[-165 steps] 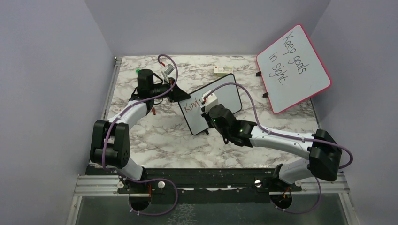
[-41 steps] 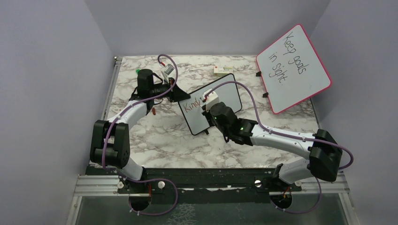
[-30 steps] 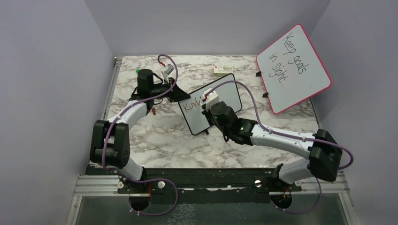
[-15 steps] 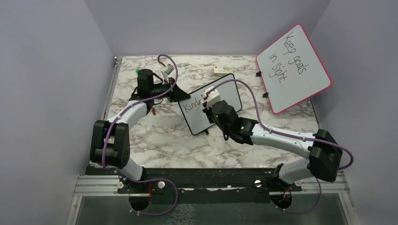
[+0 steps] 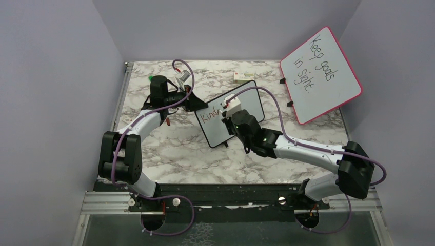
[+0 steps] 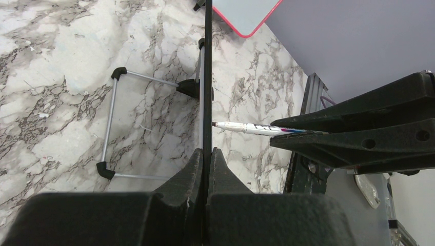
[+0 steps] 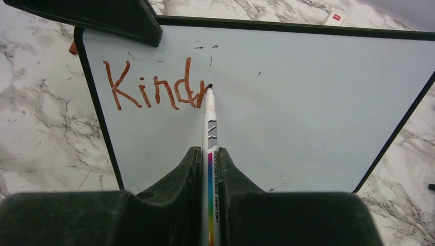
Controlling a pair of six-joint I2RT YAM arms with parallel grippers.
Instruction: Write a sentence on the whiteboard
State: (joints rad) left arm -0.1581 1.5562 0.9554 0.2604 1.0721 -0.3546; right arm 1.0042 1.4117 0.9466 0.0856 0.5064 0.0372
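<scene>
My left arm reached from its base toward the back of the table (image 5: 174, 148), elbow raised and forearm stretched forward, and my left gripper (image 6: 206, 154) was clenched on the thin black edge of the whiteboard (image 7: 308, 102) at its upper left corner. The whiteboard stood tilted on its wire stand (image 6: 110, 128) near the middle of the table, its face turned toward my right side. My right arm lay low and long across the table from the right, with the wrist bent up toward the face of the board. My right gripper (image 7: 209, 154) was closed tightly around a white marker (image 7: 209, 128), which pointed straight out between the fingers. Its tip touched the board just at the end of the sentence (image 7: 154, 87), which so far read "Kind" in red-brown plus the beginning of one more letter. A bigger pink-framed board (image 5: 320, 74) leaned at the far right, well apart, and a small white box (image 5: 243, 77) lay behind the whiteboard.
</scene>
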